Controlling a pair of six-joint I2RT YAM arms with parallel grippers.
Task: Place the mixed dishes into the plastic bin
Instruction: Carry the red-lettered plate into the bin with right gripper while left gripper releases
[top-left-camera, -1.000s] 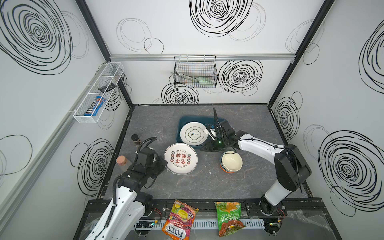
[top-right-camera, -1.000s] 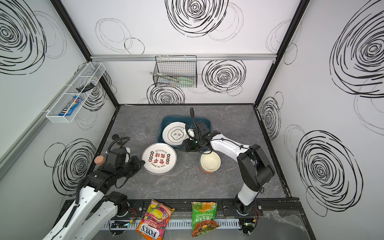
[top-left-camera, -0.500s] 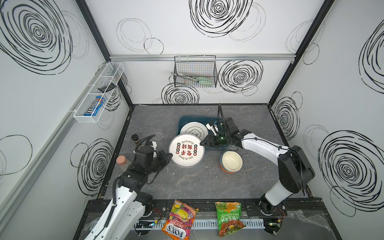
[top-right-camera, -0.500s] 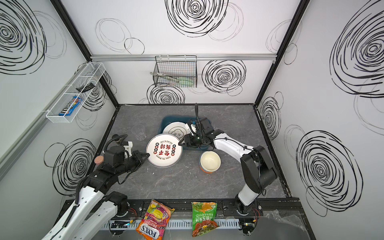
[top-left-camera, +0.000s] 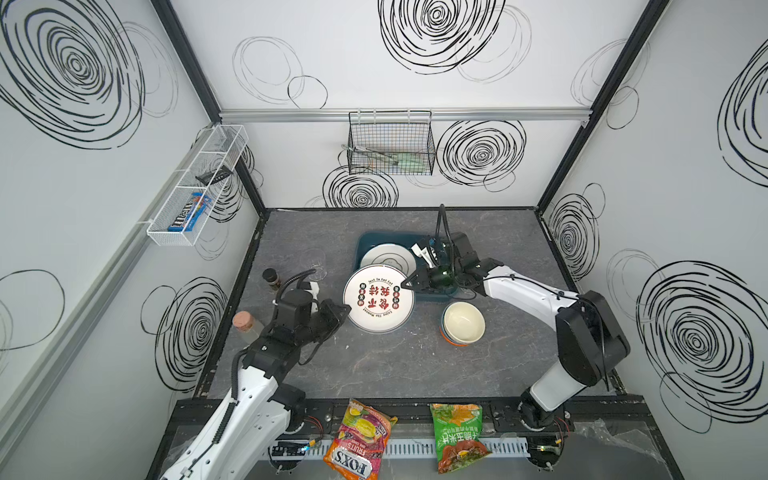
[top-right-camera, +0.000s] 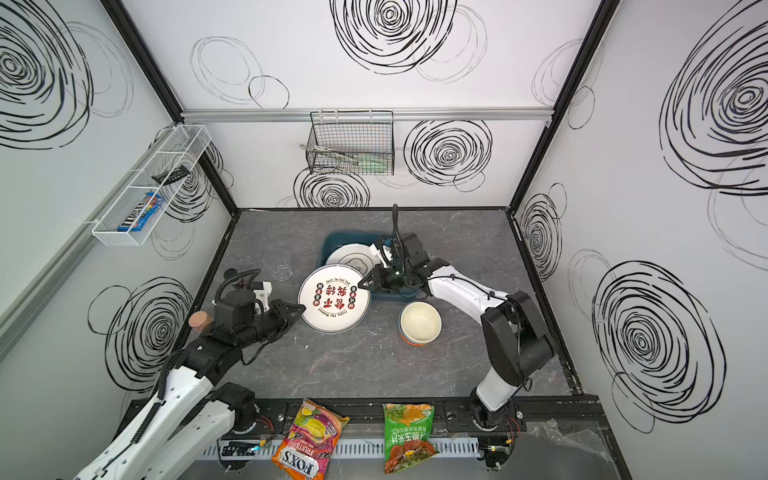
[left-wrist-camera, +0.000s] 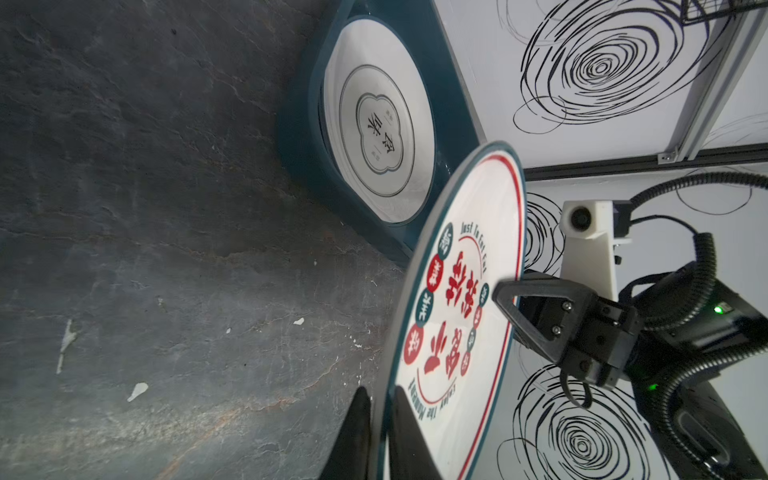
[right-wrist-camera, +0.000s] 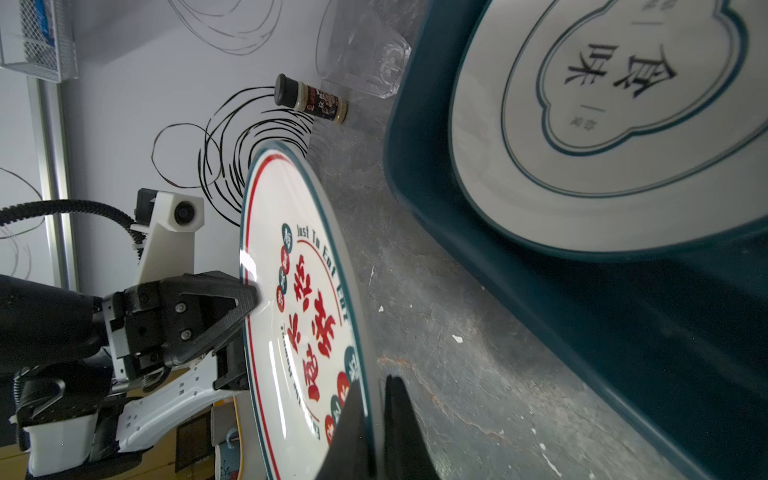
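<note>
right gripper (top-left-camera: 402, 286): clamped on the rim of the red-character plate (top-left-camera: 378, 297).
left gripper (top-left-camera: 347, 308): fingers straddle the opposite rim; whether they press it cannot be told.
red-character plate: held off the table (top-left-camera: 374, 365) between both grippers, at the plastic bin's near corner.
plastic bin (top-left-camera: 368, 243): holds a quatrefoil plate (top-left-camera: 388, 257).
stacked bowls (top-left-camera: 463, 326): on the table, near the bin.

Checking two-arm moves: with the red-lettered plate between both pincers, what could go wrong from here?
1. The right pincer grips the red-lettered plate only by its rim; if the left pincer lets go, it may sag or slip.
2. The plastic bin already holds the quatrefoil plate; a hard drop could chip both.
</note>
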